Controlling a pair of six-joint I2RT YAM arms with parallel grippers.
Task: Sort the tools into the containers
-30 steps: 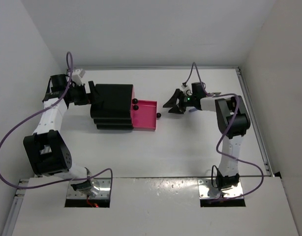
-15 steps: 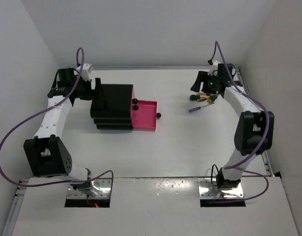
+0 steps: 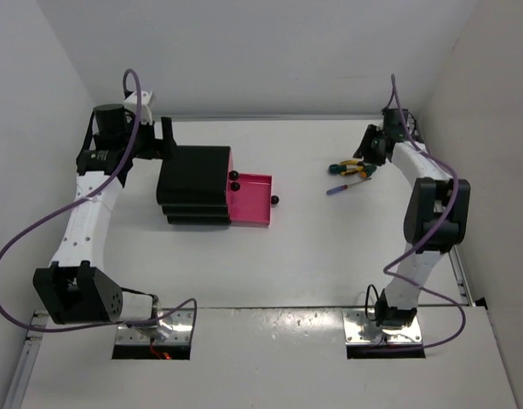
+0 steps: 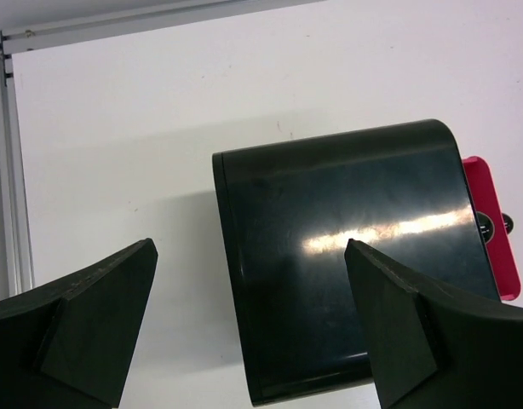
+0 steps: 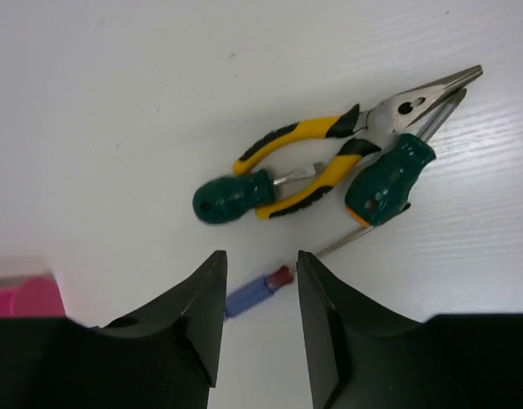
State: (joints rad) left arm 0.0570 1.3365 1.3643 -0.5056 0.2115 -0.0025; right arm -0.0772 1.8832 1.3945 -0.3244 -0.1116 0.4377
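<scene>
Tools: pliers (image 5: 330,162), green-handled screwdrivers (image 5: 236,194) and purple-handled screwdriver (image 5: 257,290), heaped well apart from the cabinet (image 3: 193,183), drawer side.
Drawer (image 3: 251,200): pulled out, looks empty.
Right gripper (image 5: 260,260): swung from the cabinet to the heap, fingers parted, empty.
Left gripper (image 4: 250,247): spread wide over the cabinet.
Upshot: first pick likely next.

White table (image 3: 313,256), matte and evenly lit, probably from overhead. Plain white walls (image 3: 261,60) close it in on three sides, and a metal rail (image 3: 438,200) runs down its right edge.
</scene>
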